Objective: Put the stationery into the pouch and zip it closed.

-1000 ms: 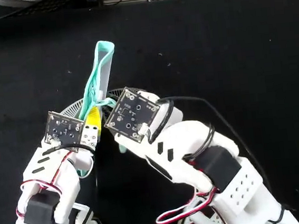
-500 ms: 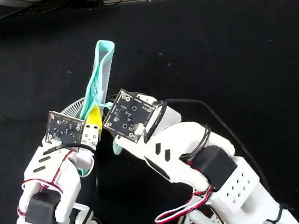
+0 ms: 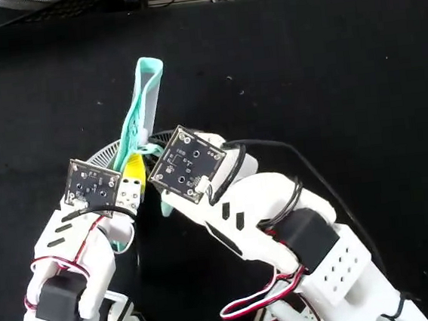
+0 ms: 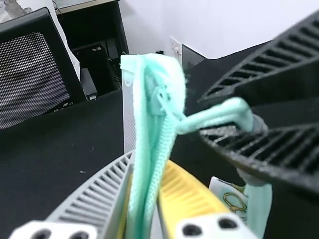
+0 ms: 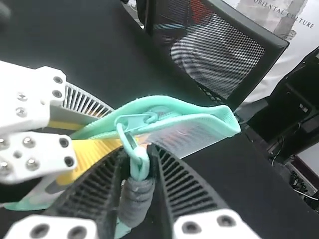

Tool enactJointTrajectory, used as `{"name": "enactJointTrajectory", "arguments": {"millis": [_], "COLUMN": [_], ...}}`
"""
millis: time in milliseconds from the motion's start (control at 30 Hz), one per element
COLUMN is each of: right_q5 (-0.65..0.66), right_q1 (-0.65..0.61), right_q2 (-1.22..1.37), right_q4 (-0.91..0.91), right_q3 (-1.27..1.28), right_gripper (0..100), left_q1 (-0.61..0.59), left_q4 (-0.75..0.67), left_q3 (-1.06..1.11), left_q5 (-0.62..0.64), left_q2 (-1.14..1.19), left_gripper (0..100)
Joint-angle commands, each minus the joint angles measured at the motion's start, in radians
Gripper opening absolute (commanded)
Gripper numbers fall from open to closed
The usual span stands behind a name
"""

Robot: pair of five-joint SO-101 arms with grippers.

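High view, from the left: your left gripper (image 3: 133, 167) was clamped on the near end of the mint pouch (image 3: 144, 99), which it held on edge over the black table (image 3: 328, 81), far end pointing away from the arms. Just right of it, your right gripper (image 5: 137, 164) was pinching the zipper pull (image 5: 130, 147) along the pouch's top edge

We see the pouch (image 3: 141, 99), left of centre in the high view, as mint-green woven cloth at its edges, with a pale translucent panel that looks like smooth plastic. Its pull cord (image 5: 130, 149) looks rubbery and slightly glossy. The right gripper (image 5: 138, 159) pinches that cord between matt black ribbed plastic. The left gripper (image 4: 149, 169) clamps the pouch between ribbed grey and yellow plastic. The table (image 3: 328, 81) is matt black cloth.
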Motion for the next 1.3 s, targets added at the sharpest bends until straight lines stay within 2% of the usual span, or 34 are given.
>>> {"name": "enactJointTrajectory", "arguments": {"millis": [0,267,467,700,1267], "right_q5": [-0.003,-0.008,-0.009,-0.009,-0.002], "right_q1": [-0.006,-0.005,-0.008,-0.009,-0.011], "right_q2": [-0.021,-0.021,-0.015,-0.012,-0.004], "right_q4": [-0.009,0.066,0.035,-0.046,-0.055], "right_q3": [-0.038,-0.031,-0.036,-0.035,-0.035], "right_gripper": [1.2,1.8,15.6,10.0,7.5], "left_q1": [0.007,0.007,0.007,0.007,0.007], "left_q4": [0.000,0.002,0.002,0.002,0.000], "left_q3": [0.005,0.005,0.004,0.004,0.005], "left_q5": [0.005,0.005,0.005,0.005,0.005], "left_q2": [0.003,0.003,0.003,0.003,0.003], "left_gripper": [3,3,3,3,3]}}
